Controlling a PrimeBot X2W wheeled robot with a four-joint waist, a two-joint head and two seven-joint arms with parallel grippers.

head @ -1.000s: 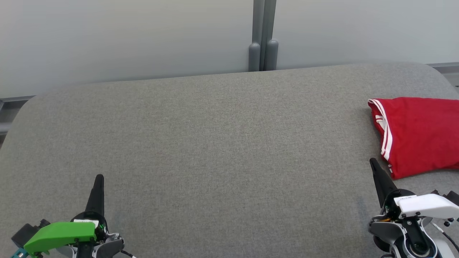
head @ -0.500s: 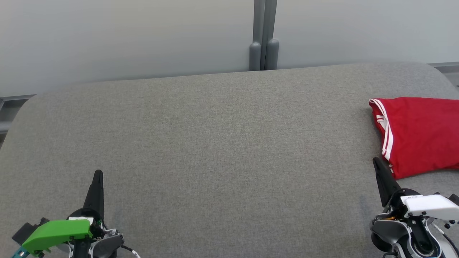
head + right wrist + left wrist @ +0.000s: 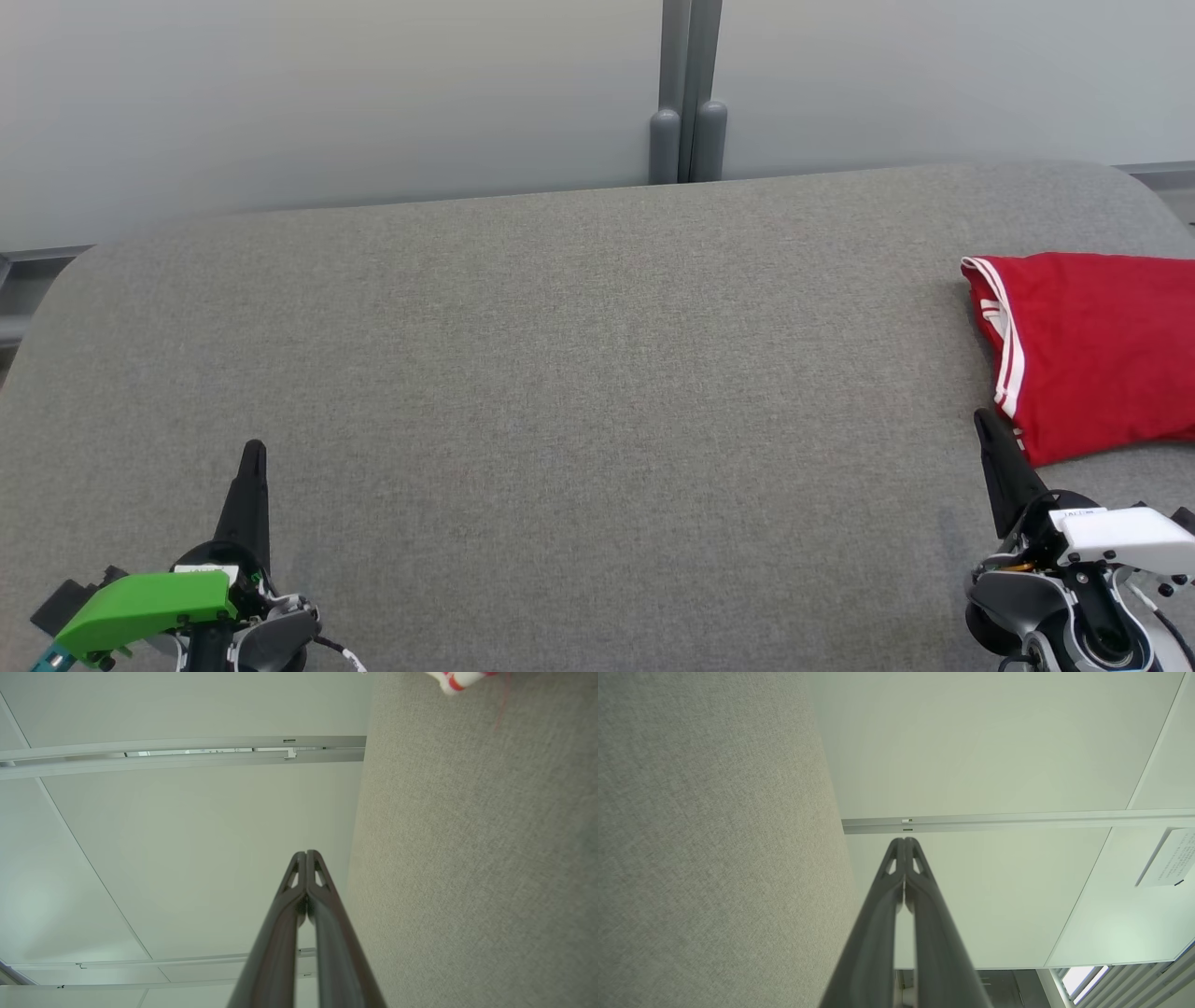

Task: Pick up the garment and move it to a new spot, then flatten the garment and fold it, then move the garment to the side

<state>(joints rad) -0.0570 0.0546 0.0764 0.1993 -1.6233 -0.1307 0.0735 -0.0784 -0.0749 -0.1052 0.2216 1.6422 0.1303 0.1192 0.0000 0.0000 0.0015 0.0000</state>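
The garment (image 3: 1092,350) is red with white stripes along its left edge, folded flat at the far right of the grey padded table (image 3: 579,373). A corner of the garment (image 3: 460,677) shows at the top of the right wrist view. My right gripper (image 3: 983,422) is shut, its tip just left of the garment's near corner, holding nothing. At the lower left my left gripper (image 3: 253,453) is shut and empty, far from the garment. Each wrist view shows its gripper's fingers pressed together: left gripper (image 3: 904,841), right gripper (image 3: 306,854).
A pale wall (image 3: 327,93) with a grey vertical post (image 3: 687,93) stands behind the table's far edge. The table's rounded corners lie at the far left and far right.
Both grippers have drifted slightly: the left tip moved up the view a little, the right tip moved slightly right. The garment has not moved.
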